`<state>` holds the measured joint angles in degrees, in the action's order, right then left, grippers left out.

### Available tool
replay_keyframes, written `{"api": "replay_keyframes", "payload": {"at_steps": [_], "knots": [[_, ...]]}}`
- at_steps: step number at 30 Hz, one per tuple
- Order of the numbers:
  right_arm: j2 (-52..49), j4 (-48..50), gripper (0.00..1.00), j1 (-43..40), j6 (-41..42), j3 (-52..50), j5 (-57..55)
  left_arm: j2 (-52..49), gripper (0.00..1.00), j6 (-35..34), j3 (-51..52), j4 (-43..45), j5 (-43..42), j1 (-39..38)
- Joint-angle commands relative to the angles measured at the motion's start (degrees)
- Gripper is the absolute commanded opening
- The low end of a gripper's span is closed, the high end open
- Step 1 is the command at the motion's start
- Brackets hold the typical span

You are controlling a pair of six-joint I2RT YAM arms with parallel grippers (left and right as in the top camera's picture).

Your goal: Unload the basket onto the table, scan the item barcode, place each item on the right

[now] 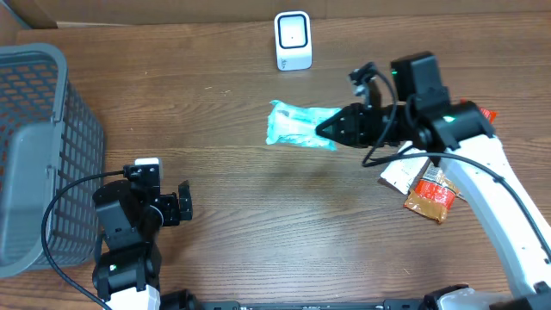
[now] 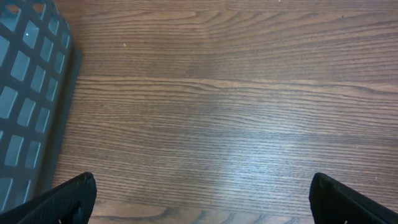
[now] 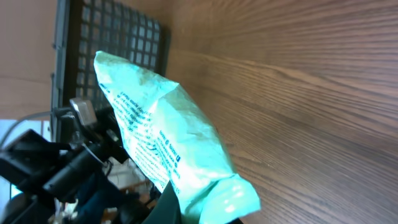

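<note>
My right hand (image 1: 327, 131) pinches shut on the green packet's (image 1: 293, 125) edge, over open surface (image 1: 258, 232). My left hand (image 1: 184, 202) is wide open, holding nothing, near the basket's (image 1: 34, 60) edge.

This looks like a mock shop checkout set up on a robotics test bench. A brown wood-grain table (image 1: 258, 224) carries a grey plastic mesh shopping basket (image 1: 82, 172) at one end and a small white upright barcode scanner (image 1: 293, 40) at its far edge. Retail-style packaged goods are about, a mint-green plastic packet (image 1: 297, 125) and an orange-brown foil sachet (image 1: 430, 196). A black left robot arm (image 1: 129, 232) and a black-and-white right robot arm (image 1: 482, 164), both trailing cables, mark it as a lab rig rather than a real store.
</note>
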<state>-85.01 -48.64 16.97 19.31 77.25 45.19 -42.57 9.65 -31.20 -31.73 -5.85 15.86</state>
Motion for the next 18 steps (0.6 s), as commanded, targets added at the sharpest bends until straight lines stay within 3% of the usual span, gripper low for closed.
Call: {"api": "replay_keyframes", "payload": {"at_steps": [1, 10, 18], "knots": [[4.4, -1.1, 0.04, -1.4, 0.2, 0.6, 1.4, -0.1, 1.00, 1.1, 0.1, 0.2, -0.8, 0.3], [7.6, -2.0, 0.04, -1.4, 0.2, 0.6, 0.4, -0.1, 1.00, 1.1, 0.1, 0.2, -0.8, 0.3], [5.6, 2.6, 0.04, 7.2, 6.3, 2.5, -31.2, -0.1, 1.00, 1.1, 0.1, 0.2, -0.8, 0.3]]}}
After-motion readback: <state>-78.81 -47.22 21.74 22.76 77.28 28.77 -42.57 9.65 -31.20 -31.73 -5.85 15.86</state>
